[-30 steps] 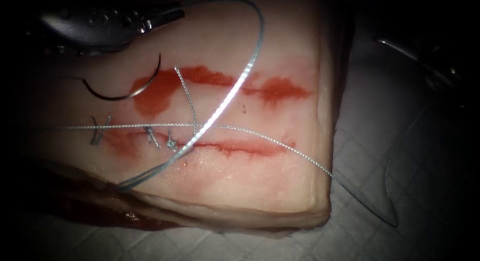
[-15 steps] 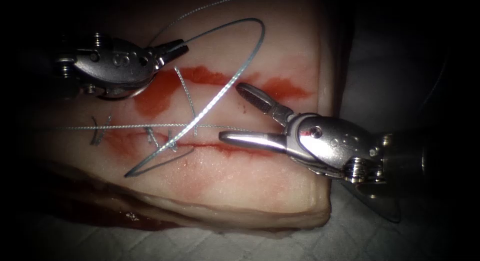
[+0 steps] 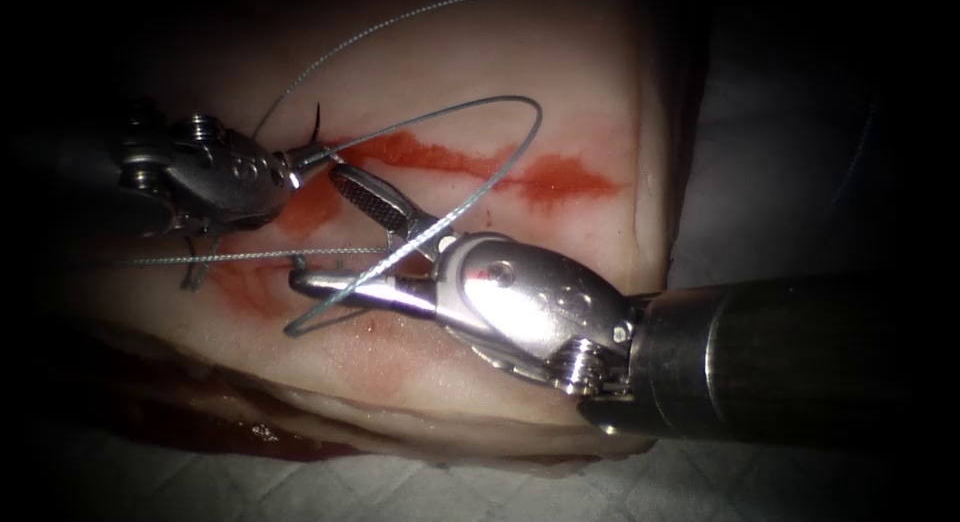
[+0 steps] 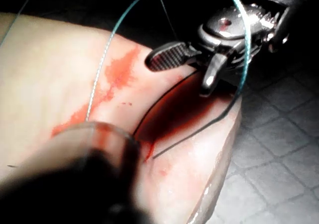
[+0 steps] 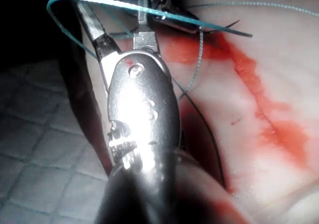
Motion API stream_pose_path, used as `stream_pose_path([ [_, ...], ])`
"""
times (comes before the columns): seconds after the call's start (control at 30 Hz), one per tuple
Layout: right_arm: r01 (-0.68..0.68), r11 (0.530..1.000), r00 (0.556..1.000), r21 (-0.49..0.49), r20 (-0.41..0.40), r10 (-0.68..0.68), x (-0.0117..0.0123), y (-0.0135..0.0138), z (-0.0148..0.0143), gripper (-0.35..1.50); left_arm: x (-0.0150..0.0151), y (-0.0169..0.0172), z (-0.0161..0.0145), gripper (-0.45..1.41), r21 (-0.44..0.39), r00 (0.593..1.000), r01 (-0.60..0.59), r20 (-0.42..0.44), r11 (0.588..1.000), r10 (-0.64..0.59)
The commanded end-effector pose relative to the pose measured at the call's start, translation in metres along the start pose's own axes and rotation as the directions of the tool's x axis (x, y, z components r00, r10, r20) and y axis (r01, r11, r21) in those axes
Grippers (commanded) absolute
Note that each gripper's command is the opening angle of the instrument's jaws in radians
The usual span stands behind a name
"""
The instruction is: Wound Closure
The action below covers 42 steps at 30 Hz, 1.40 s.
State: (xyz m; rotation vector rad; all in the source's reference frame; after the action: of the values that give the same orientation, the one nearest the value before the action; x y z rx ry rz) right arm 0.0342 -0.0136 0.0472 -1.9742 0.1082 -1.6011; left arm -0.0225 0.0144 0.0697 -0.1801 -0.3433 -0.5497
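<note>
Left tool (image 3: 310, 159) is clamping the thread (image 3: 480, 107) beside the needle (image 3: 317, 122); right tool (image 3: 325, 227) is gaping, empty, over the tissue (image 3: 560, 92).

We see the bench (image 3: 400, 487) covered by a pale cloth (image 3: 730, 192) with a quilted diamond pattern, which shows along the near edge and out to the right of the endoscope view. Directly on this cloth lies the tissue (image 3: 560, 102), a thick block of pork belly whose near side wall (image 3: 420, 422) drops to the cloth and whose right end stops short of the bench's right side. Along the foot of that near wall, toward the left, we make out a dark red layer of meat where tissue and cloth meet.
</note>
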Motion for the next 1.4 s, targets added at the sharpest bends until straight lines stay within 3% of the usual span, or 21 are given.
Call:
stream_pose_path([
  [0.03,-0.003,1.0,1.0,0.007,0.009,0.003,0.0005,-0.0001,0.0016,0.66,0.0003,-0.0011,0.0009,-0.45,0.021,1.0,-0.012,-0.021,1.0,0.012],
  [0.23,-0.01,0.998,1.0,0.054,0.02,0.009,0.0,-0.0005,0.0032,0.67,0.0025,-0.0032,0.0014,-0.45,0.016,0.993,-0.086,-0.08,0.996,0.087],
  [0.47,0.134,0.971,0.99,0.197,0.016,-0.14,-0.0012,-0.0022,0.004,0.69,0.0032,-0.0032,-0.0025,-0.45,0.066,0.976,-0.179,-0.117,0.982,0.185],
  [0.6,0.158,0.956,0.986,0.247,0.017,-0.168,0.0004,-0.0037,0.0045,0.81,0.0017,-0.0031,-0.0071,-0.45,0.143,0.962,-0.251,-0.077,0.957,0.263],
  [0.7,0.173,0.958,0.984,0.228,0.002,-0.178,0.0019,-0.0038,0.004,0.81,0.0,-0.0025,-0.0099,-0.45,0.17,0.971,-0.235,-0.015,0.957,0.24],
  [0.87,0.255,0.96,0.966,0.113,-0.081,-0.247,0.0051,-0.0036,0.0046,0.79,-0.0025,-0.0016,-0.0139,-0.45,0.209,0.967,-0.253,0.088,0.945,0.239],
  [0.97,0.27,0.957,0.961,0.105,-0.096,-0.261,0.0064,-0.003,0.005,0.79,-0.0042,-0.0007,-0.0154,-0.45,0.165,0.967,-0.24,0.132,0.957,0.219],
  [1.07,0.286,0.958,0.951,0.028,-0.126,-0.281,0.0072,-0.0025,0.005,0.81,-0.0054,0.0004,-0.0161,-0.45,0.082,0.961,-0.222,0.184,0.971,0.205],
  [1.27,0.304,0.953,0.944,0.009,-0.138,-0.3,0.0077,-0.0023,0.0049,0.79,-0.0066,0.0016,-0.0172,-0.45,0.081,0.956,-0.215,0.224,0.973,0.192],
  [1.4,0.303,0.951,0.943,-0.055,-0.13,-0.308,0.0081,-0.0018,0.0048,0.71,-0.0076,0.0036,-0.0171,-0.45,0.02,0.959,-0.191,0.218,0.981,0.183],
])
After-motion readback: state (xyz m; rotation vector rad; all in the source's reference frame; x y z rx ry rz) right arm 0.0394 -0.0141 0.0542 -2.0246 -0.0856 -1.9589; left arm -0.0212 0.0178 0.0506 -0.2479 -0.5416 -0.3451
